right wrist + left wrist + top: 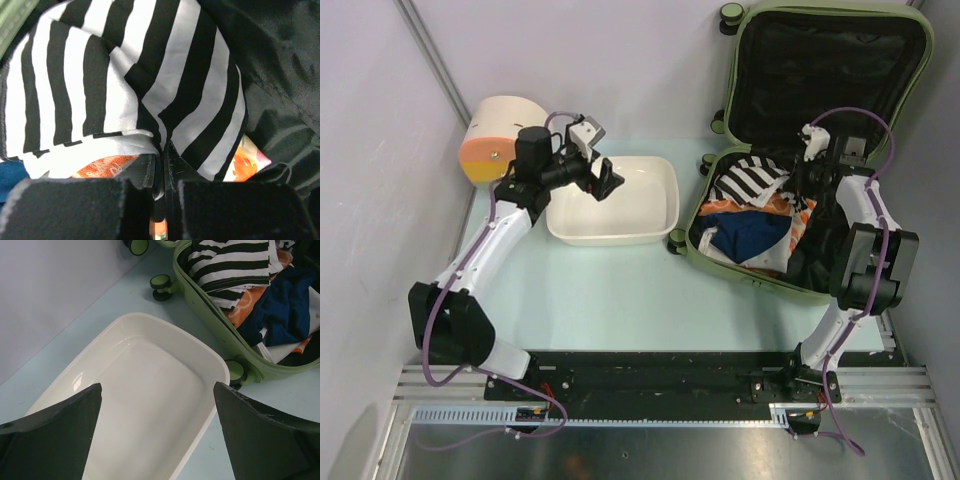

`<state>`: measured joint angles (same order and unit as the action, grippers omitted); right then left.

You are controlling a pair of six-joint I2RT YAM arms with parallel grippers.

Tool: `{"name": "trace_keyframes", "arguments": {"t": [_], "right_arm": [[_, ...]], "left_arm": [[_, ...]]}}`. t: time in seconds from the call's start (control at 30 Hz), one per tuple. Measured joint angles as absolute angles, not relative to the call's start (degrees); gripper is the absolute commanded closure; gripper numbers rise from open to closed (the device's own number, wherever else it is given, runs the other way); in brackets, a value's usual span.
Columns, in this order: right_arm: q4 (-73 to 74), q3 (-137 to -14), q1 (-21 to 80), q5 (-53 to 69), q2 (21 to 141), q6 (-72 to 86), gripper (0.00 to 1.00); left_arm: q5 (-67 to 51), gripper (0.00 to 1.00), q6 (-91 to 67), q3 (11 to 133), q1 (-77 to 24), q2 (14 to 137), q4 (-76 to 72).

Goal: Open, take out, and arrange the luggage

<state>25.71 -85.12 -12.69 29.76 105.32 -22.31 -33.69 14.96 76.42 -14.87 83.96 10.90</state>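
Now R jaws pinched shut on striped black-white garment (150,75) in open luggage (830,70), frame right; L jaws wide open over white tub (150,365), center-left.

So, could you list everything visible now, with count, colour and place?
luggage: one, olive green, open, on the table's right side
striped garment: one, black and white, topmost inside the luggage
blue garment: one, dark blue, inside the luggage
orange cloth: one, orange patterned, under the striped garment
tub: one, white, table centre
round box: one, cream with orange front, far left
table: one, pale green, beneath everything
left gripper: one, black, open, over the tub
right gripper: one, black, shut on the striped garment
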Motion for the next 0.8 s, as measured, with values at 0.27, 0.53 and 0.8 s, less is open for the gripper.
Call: {"name": "trace_keyframes", "arguments": {"t": [0.27,0.53,0.8], "right_arm": [[19.99,-85.12,-13.96,35.57,103.85,-13.28,1.00],[15.44,-85.12,-14.15,40.75,103.00,-6.59,1.00],[15.11,-85.36,-14.09,42.26,101.82,-6.59,0.93]], "left_arm": [[-33.69,0.05,14.83,81.71,-17.82,88.73,10.92],[-33.71,0.04,14.02,90.54,-22.57,97.67,9.74],[-33.85,0.04,14.02,98.89,-25.30,105.73,8.27]]}}
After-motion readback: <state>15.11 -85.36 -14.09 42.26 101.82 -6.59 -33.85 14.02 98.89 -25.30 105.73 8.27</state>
